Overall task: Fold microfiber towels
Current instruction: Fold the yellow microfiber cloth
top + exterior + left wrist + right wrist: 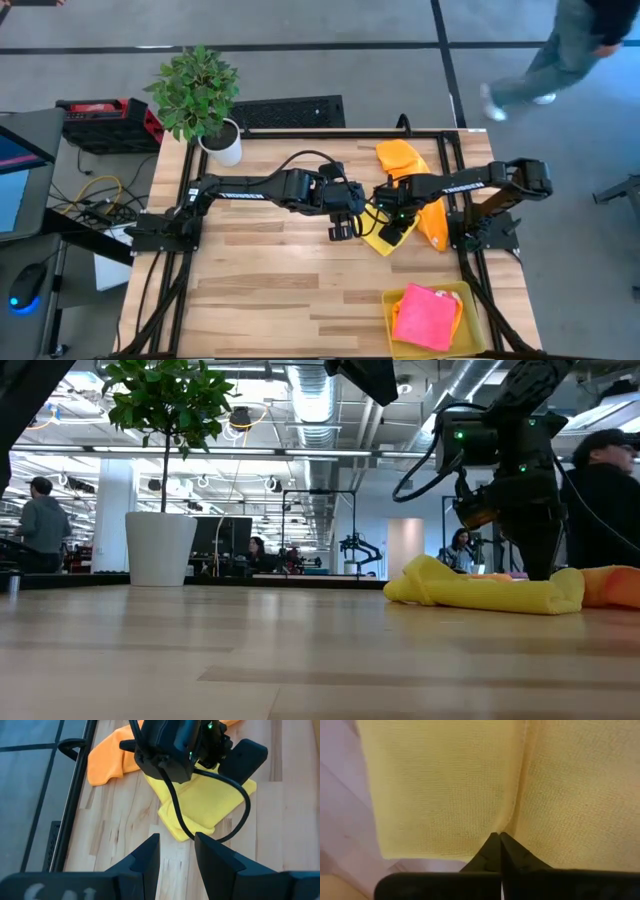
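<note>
Where the right gripper (393, 232) presses down on the yellow towel (207, 802), the towel's middle is hidden by the arm in the high view; in the right wrist view its fingers (496, 851) are seen pressed together, pinching a crease of that cloth. An orange towel (400, 158) is partly covered beside it at the table's (280, 290) right edge; the pink towel (427, 315) is seen lying in the yellow tray (470, 330). The left gripper (343, 228) is held near the yellow towel, clear of it, with its jaws spread and nothing between them.
</note>
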Tool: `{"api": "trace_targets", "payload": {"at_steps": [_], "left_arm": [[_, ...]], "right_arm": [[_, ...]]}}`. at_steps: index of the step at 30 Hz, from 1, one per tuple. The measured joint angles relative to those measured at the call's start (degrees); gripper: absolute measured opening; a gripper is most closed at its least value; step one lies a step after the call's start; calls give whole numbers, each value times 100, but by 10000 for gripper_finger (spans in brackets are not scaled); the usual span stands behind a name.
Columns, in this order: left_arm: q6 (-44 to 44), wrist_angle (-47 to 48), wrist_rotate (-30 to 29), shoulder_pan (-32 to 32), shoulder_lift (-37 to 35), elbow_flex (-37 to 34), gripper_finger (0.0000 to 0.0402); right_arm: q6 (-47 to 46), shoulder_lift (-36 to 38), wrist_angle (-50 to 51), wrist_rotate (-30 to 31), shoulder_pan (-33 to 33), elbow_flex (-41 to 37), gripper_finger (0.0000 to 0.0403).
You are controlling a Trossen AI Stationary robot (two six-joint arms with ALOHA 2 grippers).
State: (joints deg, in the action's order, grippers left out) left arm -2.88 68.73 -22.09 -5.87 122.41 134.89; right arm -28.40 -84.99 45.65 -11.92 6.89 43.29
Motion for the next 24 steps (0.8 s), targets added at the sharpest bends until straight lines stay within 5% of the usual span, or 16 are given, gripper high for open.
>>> {"api": "trace_targets", "payload": {"at_steps": [8, 24], "left_arm": [[1, 67, 2, 0, 0, 0, 116], [3, 133, 15, 0, 2, 0, 116]], "right_arm": [[-145, 531, 230, 85, -165, 248, 4], [-914, 1751, 1710, 1422, 216, 286, 2]]}}
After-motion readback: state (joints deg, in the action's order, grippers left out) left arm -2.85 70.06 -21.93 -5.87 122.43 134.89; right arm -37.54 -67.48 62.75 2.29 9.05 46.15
